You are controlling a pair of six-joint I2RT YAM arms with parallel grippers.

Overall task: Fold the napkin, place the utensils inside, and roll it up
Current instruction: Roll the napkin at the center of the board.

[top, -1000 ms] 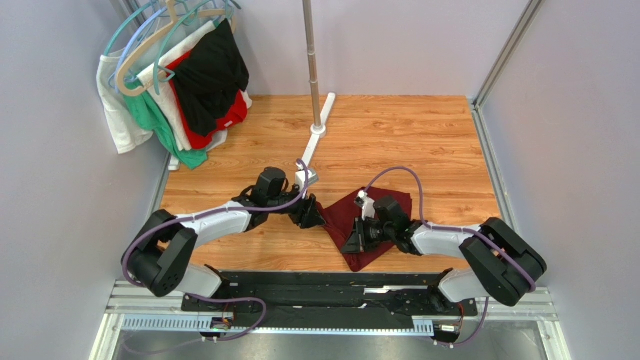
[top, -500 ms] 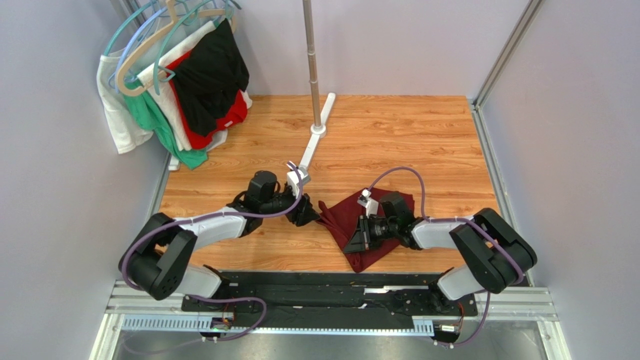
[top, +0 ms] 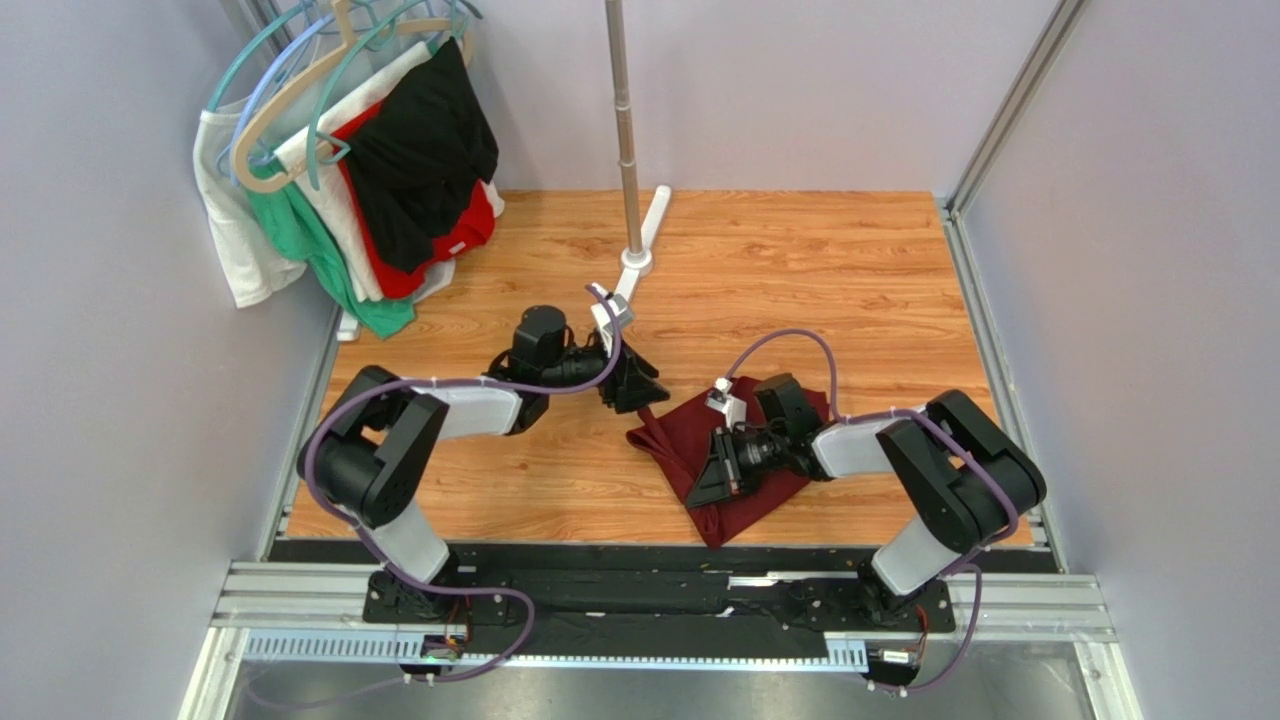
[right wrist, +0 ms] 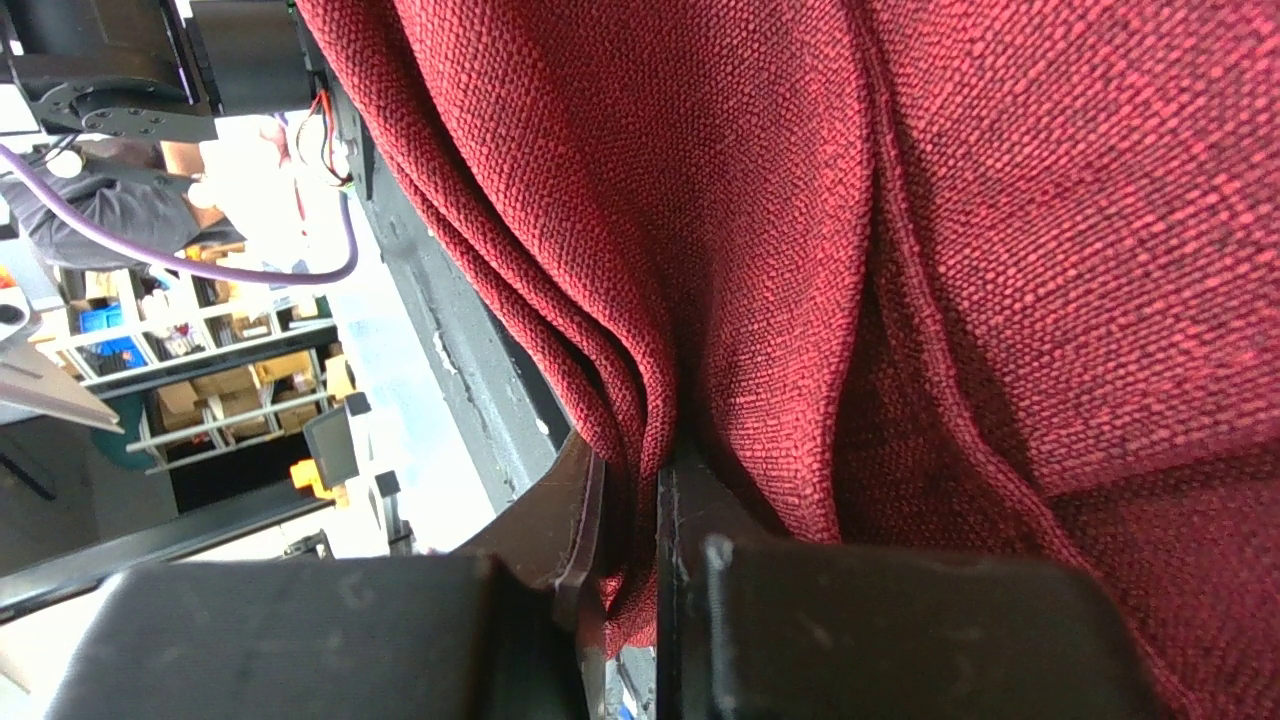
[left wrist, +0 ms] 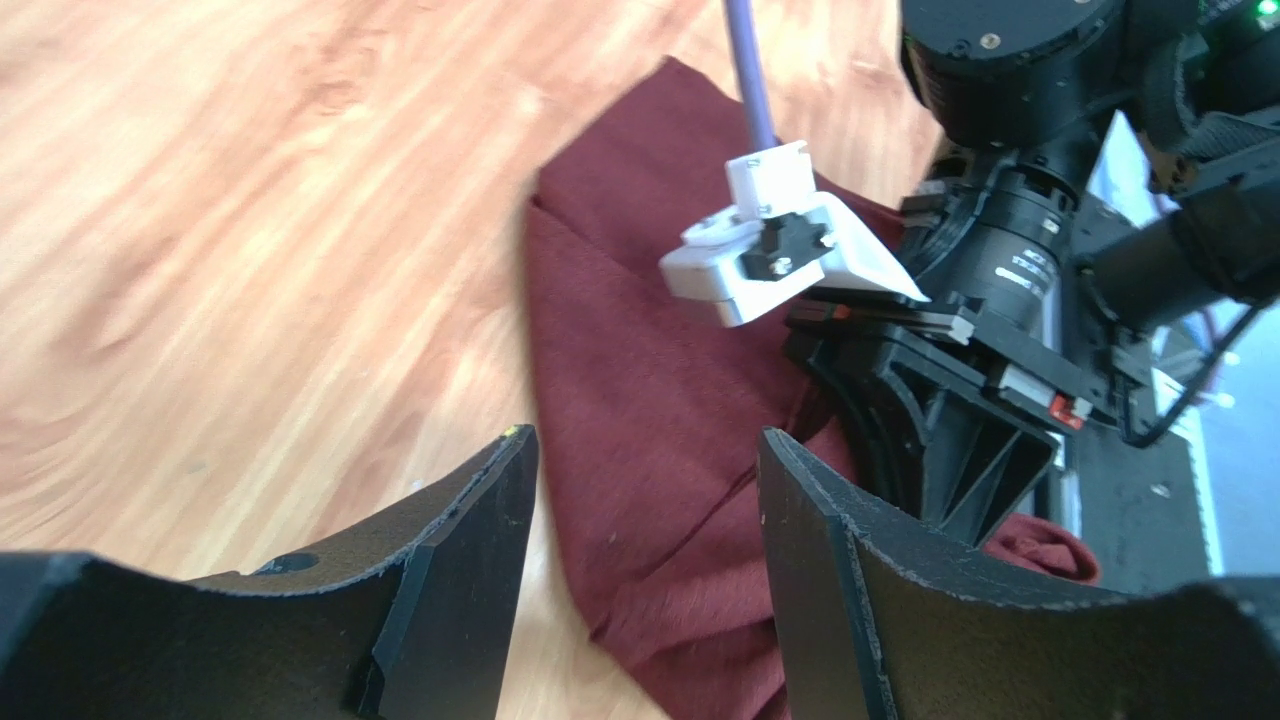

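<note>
The black two-finger left end effector (top: 631,387) points toward 4 o'clock, jaws parted. The black right end effector (top: 709,483) points toward 8 o'clock, pinching a fold of dark maroon cloth napkin (top: 675,438).

Bare worktop (top: 857,270) at the far right corner is free. The pole (top: 621,105) and its white foot (top: 643,233) block the far middle; hung garments (top: 406,150) crowd the far left corner. My right hand (top: 709,477), pinching the napkin (top: 676,443), fills the near middle.
</note>
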